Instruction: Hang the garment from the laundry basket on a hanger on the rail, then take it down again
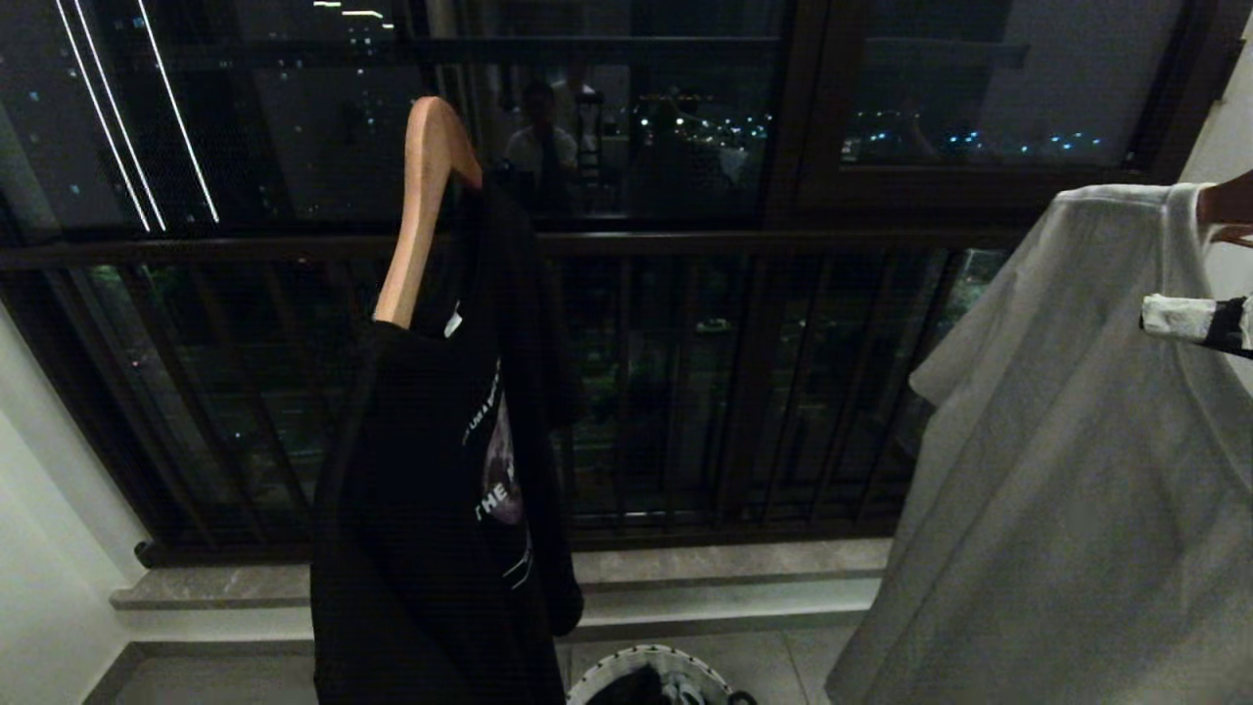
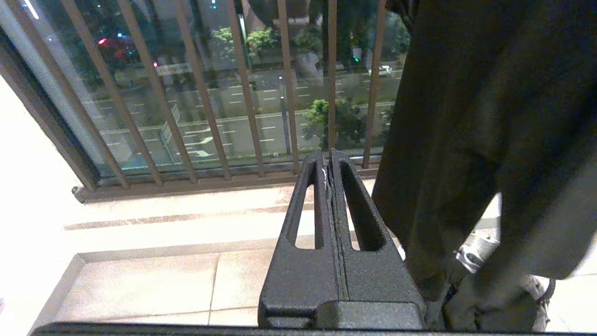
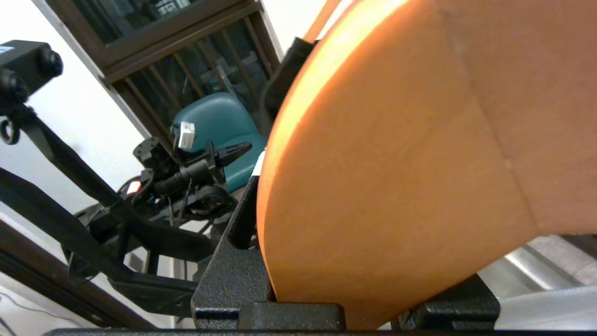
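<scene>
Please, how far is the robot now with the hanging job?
Done: a white shirt hangs outside the laundry basket. In hand: the right gripper has its jaws clamped on a wooden hanger. Left: the rail is not in view, so hanging or take-down cannot be told. The left gripper idles, shut.

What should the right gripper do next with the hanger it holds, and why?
Probably lift the wooden hanger a little higher, grip unchanged. The right gripper is clamped on it, the white shirt drapes from it at the head view's right edge, and no rail shows in that view, so there is nothing to hook onto yet. The left gripper is shut and idle.
</scene>
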